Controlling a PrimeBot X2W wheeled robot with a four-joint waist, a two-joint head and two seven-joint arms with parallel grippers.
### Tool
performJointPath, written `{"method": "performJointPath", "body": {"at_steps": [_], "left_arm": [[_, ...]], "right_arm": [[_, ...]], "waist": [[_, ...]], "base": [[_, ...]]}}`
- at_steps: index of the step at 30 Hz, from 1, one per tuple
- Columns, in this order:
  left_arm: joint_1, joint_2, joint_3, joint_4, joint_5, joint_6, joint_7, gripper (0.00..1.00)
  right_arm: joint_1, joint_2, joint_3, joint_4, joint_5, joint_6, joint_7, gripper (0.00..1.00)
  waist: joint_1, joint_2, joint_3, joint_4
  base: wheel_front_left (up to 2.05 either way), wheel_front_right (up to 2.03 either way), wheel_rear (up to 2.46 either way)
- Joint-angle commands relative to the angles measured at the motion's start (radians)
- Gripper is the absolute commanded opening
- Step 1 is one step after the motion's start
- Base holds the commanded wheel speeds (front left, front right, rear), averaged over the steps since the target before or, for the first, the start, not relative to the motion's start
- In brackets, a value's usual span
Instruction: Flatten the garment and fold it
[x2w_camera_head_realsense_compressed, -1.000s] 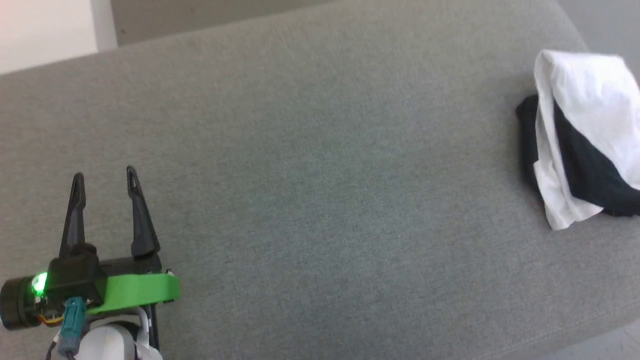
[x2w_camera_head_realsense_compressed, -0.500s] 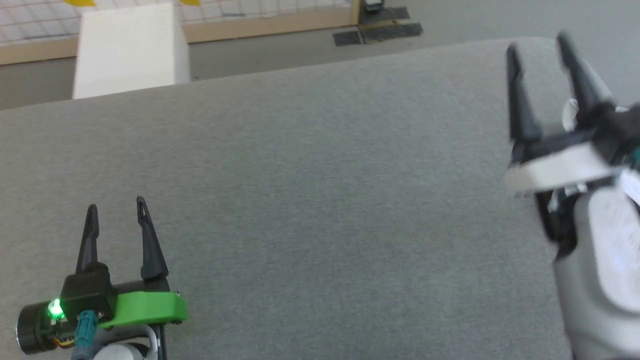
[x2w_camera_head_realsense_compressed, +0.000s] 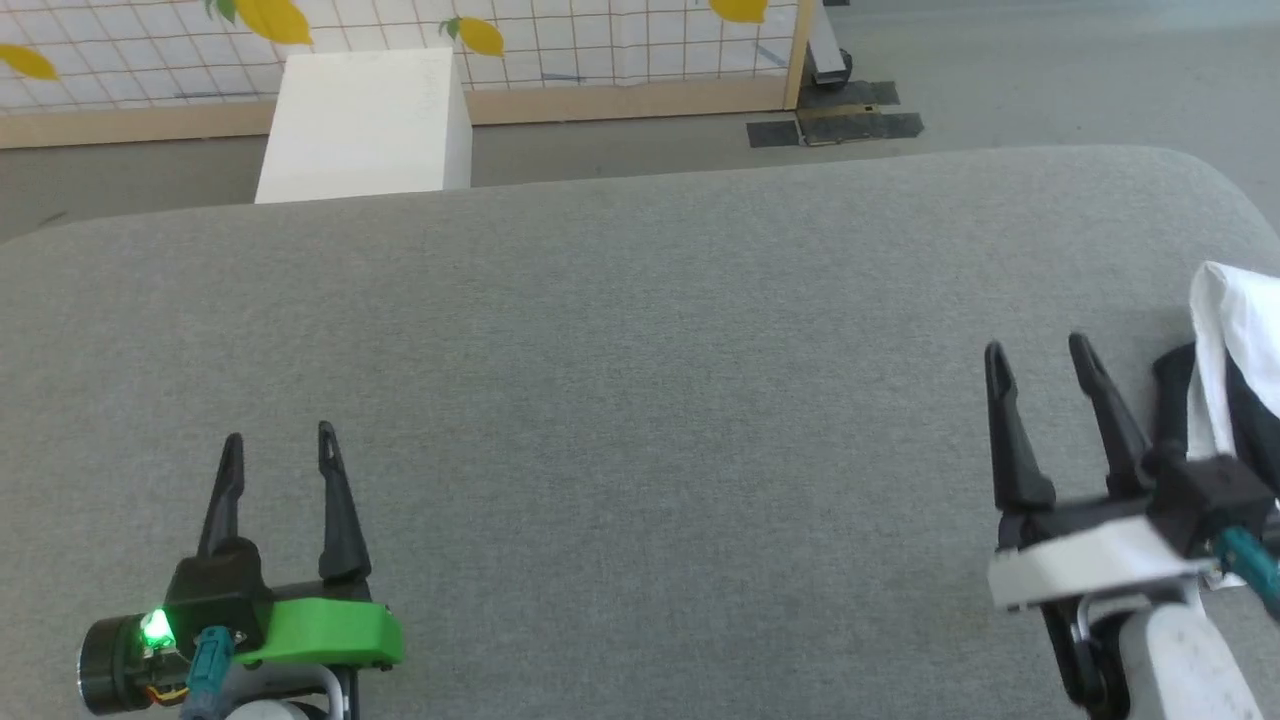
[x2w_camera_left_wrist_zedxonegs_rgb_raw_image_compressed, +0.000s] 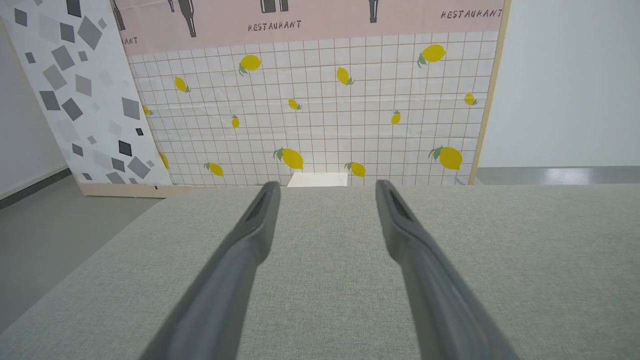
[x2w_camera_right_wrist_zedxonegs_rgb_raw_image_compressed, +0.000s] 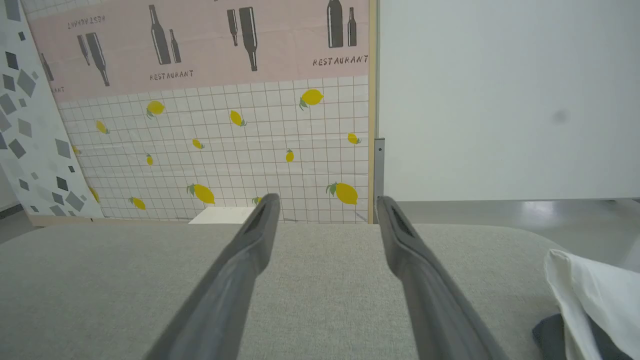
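Note:
The garment (x2w_camera_head_realsense_compressed: 1236, 340) lies folded at the far right edge of the grey padded surface (x2w_camera_head_realsense_compressed: 620, 380), white cloth over black, partly cut off by the frame. In the right wrist view the garment (x2w_camera_right_wrist_zedxonegs_rgb_raw_image_compressed: 595, 295) shows at the lower right. My right gripper (x2w_camera_head_realsense_compressed: 1040, 355) hovers just left of it, open, nothing between its fingers (x2w_camera_right_wrist_zedxonegs_rgb_raw_image_compressed: 250, 260). My left gripper (x2w_camera_head_realsense_compressed: 278, 445) is at the lower left, open and empty, far from the garment. Its fingers (x2w_camera_left_wrist_zedxonegs_rgb_raw_image_compressed: 255, 235) stand wide apart over bare fabric.
Beyond the surface's far edge stand a white box (x2w_camera_head_realsense_compressed: 365, 125) and a lemon-patterned tiled panel (x2w_camera_head_realsense_compressed: 400, 40) on the floor. Black tape patches (x2w_camera_head_realsense_compressed: 835, 115) mark the floor at the back right. The surface's right corner is rounded.
The head camera has tilted up and swung, so the whole picture shifted. My right arm came into view high at the right, then dropped lower beside the garment.

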Motion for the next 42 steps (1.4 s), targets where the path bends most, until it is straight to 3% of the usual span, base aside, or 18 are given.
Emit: {"method": "performJointPath", "body": {"at_steps": [1, 8, 9, 42], "left_arm": [[0.007, -0.005, -0.003, 0.002, 0.000, -0.007, -0.004, 1.00], [0.018, -0.009, 0.003, 0.011, -0.020, -0.023, -0.004, 1.00], [0.004, -0.005, 0.002, 0.011, -0.015, -0.020, 0.000, 0.00], [-0.002, -0.007, -0.013, 0.017, -0.003, -0.039, 0.062, 0.00]], "right_arm": [[0.034, 0.006, 0.004, -0.027, -0.013, -0.002, -0.005, 1.00], [0.117, 0.023, 0.012, -0.118, -0.044, -0.002, -0.005, 1.00], [0.112, 0.022, 0.010, -0.112, -0.036, 0.000, 0.000, 0.00], [0.117, 0.024, 0.008, -0.108, -0.062, 0.000, 0.062, 0.00]], "waist": [[0.0000, 0.0000, -0.003, 0.006], [0.0000, 0.0000, -0.002, 0.005], [0.0000, 0.0000, -0.002, 0.005], [0.0000, 0.0000, -0.025, 0.012]], "base": [[0.00, 0.00, 0.00], [0.00, 0.00, 0.00], [0.00, 0.00, 0.00], [0.00, 0.00, 0.00]]}}
